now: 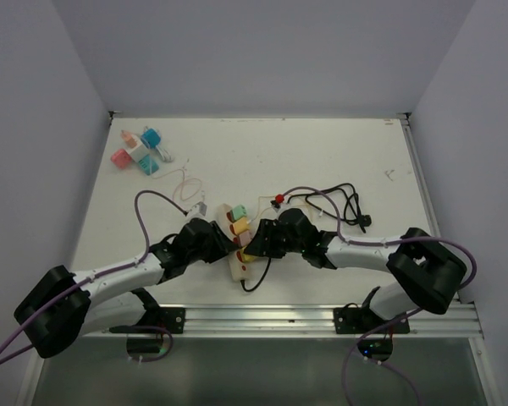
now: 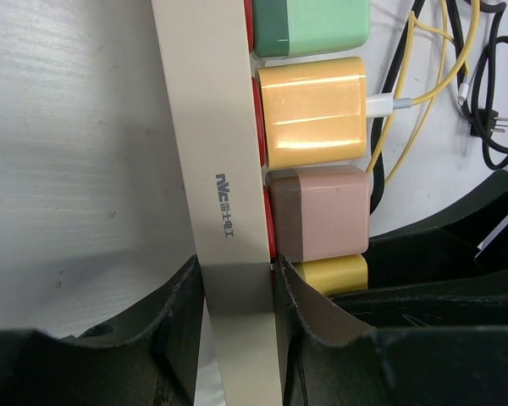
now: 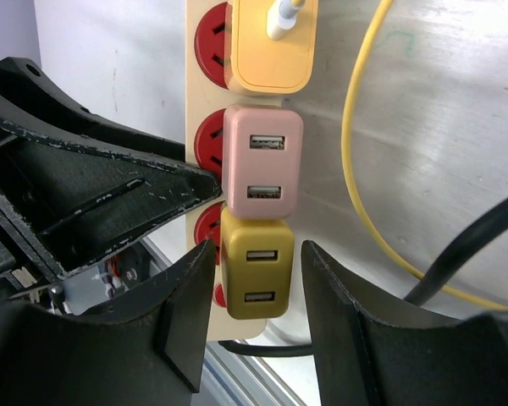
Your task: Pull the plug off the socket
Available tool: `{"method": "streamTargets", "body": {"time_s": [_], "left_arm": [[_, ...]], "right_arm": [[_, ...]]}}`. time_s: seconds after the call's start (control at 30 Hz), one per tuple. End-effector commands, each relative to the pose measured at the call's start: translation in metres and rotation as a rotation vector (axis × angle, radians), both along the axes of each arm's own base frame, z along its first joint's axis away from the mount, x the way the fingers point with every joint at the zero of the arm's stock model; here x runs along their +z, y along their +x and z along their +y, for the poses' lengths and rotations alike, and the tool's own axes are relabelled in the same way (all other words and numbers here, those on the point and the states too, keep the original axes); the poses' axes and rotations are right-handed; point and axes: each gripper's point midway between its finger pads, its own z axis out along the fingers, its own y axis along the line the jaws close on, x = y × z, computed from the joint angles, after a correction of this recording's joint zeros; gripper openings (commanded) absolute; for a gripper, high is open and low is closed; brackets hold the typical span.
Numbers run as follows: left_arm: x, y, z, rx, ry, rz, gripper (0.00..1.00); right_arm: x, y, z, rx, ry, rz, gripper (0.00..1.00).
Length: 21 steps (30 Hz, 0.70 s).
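Plugs [image 3: 256,266] on socket strip [image 2: 233,211], cables [image 1: 347,203] at right

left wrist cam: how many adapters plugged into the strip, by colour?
On the strip:
green adapter: 1
orange adapter: 1
pink adapter: 1
mustard adapter: 1
Total: 4

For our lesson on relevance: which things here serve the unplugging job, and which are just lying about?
Job: power strip, mustard plug, left claw, right claw.
Lying about: loose coloured adapters, black cable, yellow cable.
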Motion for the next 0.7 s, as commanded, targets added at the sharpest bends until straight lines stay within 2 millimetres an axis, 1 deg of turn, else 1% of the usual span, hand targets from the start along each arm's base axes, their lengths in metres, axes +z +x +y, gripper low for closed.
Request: {"method": "streamTargets", "body": {"time_s": [0.0,0.07,0.2,0.27,0.3,0.33,0.37,0.4,0.43,0.5,0.53,0.63,0.67], "left_arm": [[0.023,0.014,-0.009,0.007,-0.065,-0.103,0.0],[0.023,0.014,-0.008,0.015,-0.068,-0.103,0.0],[0.019,0.013,-0.003,0.036,-0.068,-0.099,0.0],[0.016,0.012,-0.002,0.045,-0.066,-0.091,0.0],[0.014,0.012,0.0,0.051,-0.06,-0.088,0.0],[0.013,0.012,0.002,0.057,-0.056,-0.088,0.0],[0.011,0.011,0.004,0.061,-0.052,-0.086,0.0],[0.008,0.01,0.007,0.066,-0.046,-0.084,0.0],[0.007,0.011,0.009,0.074,-0.042,-0.083,0.0],[0.0,0.008,0.014,0.081,-0.026,-0.073,0.0],[-0.002,0.008,0.017,0.091,-0.021,-0.07,0.0],[-0.011,0.003,0.025,0.109,-0.007,-0.049,0.0],[-0.014,0.002,0.027,0.116,-0.004,-0.046,0.0]], "right_arm": [[0.025,0.01,0.021,0.025,0.098,-0.038,0.49],[0.024,0.007,0.023,0.034,0.106,-0.031,0.48],[0.022,0.005,0.023,0.042,0.11,-0.02,0.36],[0.019,0.004,0.02,0.034,0.102,-0.01,0.26],[0.016,0.004,0.017,0.021,0.094,-0.009,0.17],[0.018,0.005,0.015,0.018,0.095,-0.012,0.12],[0.017,0.005,0.012,0.012,0.096,-0.011,0.03],[0.015,0.007,0.007,0.001,0.092,-0.007,0.0],[0.02,0.008,0.005,-0.005,0.102,-0.016,0.0],[0.02,0.011,-0.002,-0.017,0.098,-0.015,0.0],[0.025,0.012,-0.005,-0.02,0.106,-0.027,0.0],[0.026,0.02,-0.016,-0.043,0.103,-0.037,0.0],[0.03,0.021,-0.019,-0.046,0.109,-0.044,0.0]]}}
